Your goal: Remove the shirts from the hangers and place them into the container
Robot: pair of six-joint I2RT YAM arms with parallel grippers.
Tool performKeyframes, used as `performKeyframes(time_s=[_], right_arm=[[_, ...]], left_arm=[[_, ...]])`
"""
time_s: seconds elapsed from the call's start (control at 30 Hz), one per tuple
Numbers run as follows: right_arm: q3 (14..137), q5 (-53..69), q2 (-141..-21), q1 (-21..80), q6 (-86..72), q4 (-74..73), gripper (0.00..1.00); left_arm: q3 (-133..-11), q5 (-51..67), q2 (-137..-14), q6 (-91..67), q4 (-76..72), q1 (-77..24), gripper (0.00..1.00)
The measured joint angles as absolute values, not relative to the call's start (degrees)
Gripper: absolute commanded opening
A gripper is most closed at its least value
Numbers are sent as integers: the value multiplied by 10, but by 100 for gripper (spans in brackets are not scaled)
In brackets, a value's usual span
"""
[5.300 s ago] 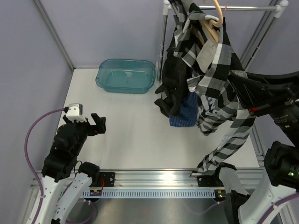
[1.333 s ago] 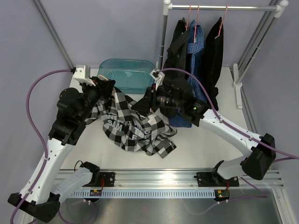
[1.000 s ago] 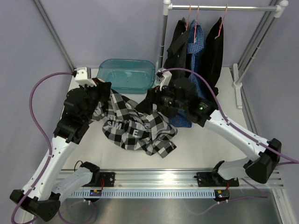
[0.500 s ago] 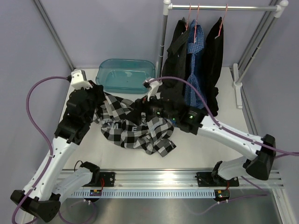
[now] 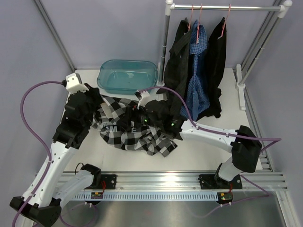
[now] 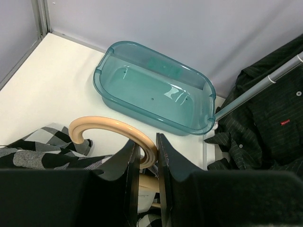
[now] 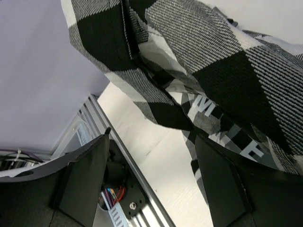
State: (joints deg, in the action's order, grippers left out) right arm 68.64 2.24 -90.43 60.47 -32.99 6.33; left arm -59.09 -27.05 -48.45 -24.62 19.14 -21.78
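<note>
hold the wooden hanger (image 6: 111, 127) firm in the left gripper (image 6: 147, 144), pinched on its curved neck just near of the container (image 6: 156, 90). bring the right gripper (image 7: 151, 156), spread wide and gripping nothing, onto a fold of the check shirt (image 5: 137, 137) heaped on the table (image 5: 213, 151) between the arms. close, then draw the cloth off the hanger toward the container. seen only from above: three shirts (image 5: 196, 80) hanging on the far-right rail (image 5: 227, 7). seen only at the left wrist: the pinch itself. seen only at the right wrist: spread jaws facing a hanging fold.
</note>
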Motion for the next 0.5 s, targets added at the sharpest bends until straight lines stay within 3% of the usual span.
performKeyframes(time_s=[0.37, 0.5], right_arm=[[685, 4, -962, 605, -349, 152, 71], [685, -3, -968, 605, -361, 156, 72]], left_arm=[[-585, -284, -477, -257, 199, -215, 0], [-585, -285, -476, -260, 201, -212, 0]])
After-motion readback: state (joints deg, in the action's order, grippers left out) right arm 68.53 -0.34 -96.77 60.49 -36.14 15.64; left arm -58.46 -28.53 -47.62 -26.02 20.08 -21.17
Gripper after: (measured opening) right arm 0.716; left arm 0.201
